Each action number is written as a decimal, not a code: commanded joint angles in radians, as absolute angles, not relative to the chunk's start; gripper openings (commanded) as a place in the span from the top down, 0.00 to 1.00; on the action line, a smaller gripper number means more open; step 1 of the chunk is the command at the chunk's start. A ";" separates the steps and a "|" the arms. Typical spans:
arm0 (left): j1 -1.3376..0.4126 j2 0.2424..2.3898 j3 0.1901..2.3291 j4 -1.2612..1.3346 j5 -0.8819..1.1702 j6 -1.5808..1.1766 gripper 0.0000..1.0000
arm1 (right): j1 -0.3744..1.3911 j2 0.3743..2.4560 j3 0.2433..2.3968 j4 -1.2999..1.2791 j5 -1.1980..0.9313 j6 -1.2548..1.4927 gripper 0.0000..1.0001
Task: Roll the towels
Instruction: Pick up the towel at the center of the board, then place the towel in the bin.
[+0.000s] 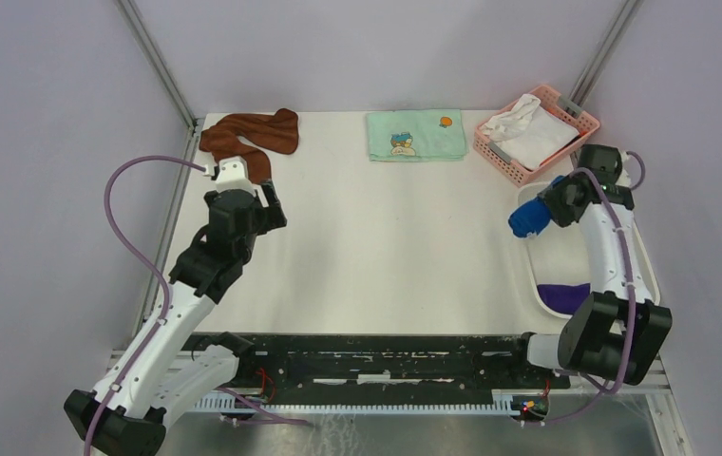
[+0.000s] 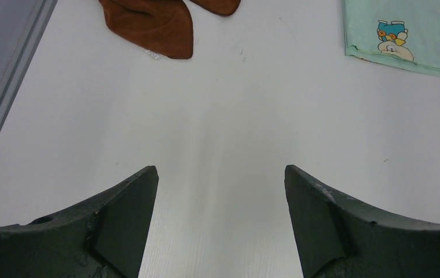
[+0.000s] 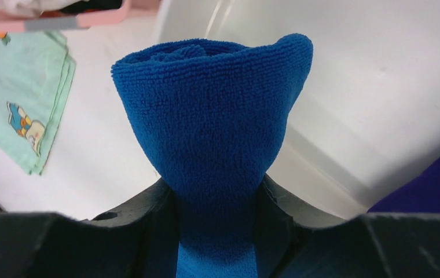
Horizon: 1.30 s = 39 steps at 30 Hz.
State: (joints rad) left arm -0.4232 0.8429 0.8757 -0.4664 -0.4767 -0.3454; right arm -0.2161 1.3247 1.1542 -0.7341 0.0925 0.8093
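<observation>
The right gripper (image 3: pixel 217 200) has its jaws partly closed and is pinching the royal blue towel (image 3: pixel 215 133). The towel is a thick terry roll, squeezed narrow between the dark fingers. Past them it flares into a rounded end where the coiled layers show. From above, this bundle (image 1: pixel 526 220) sits at the far left rim of a smooth white tray (image 1: pixel 655 285); whether it touches the rim cannot be told. The dark purple towel (image 1: pixel 564 296) lies in the tray's near end as a soft flat mound.

The left gripper (image 2: pixel 220 191) is spread wide and holds nothing, its matte black fingers above bare white table (image 1: pixel 386 247). The rust-brown towel (image 1: pixel 253 133) lies crumpled and unrolled just beyond it, at the far left corner beside the metal frame post.

Along the far edge, a folded pale green cartoon towel (image 1: pixel 416 135) lies flat. To its right, a pink lattice basket (image 1: pixel 504 157) holds a white cloth (image 1: pixel 528 128). Open tabletop runs between the two arms.
</observation>
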 commanded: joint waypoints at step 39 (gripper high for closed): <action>-0.425 0.884 0.858 -0.425 -0.486 -0.298 0.14 | -0.592 1.337 0.785 -0.676 0.140 0.739 0.59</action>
State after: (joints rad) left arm -0.4232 0.8875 0.8604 -0.4656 -0.4767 -0.3454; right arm -0.5701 1.3819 0.8078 -0.6399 0.0944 0.7689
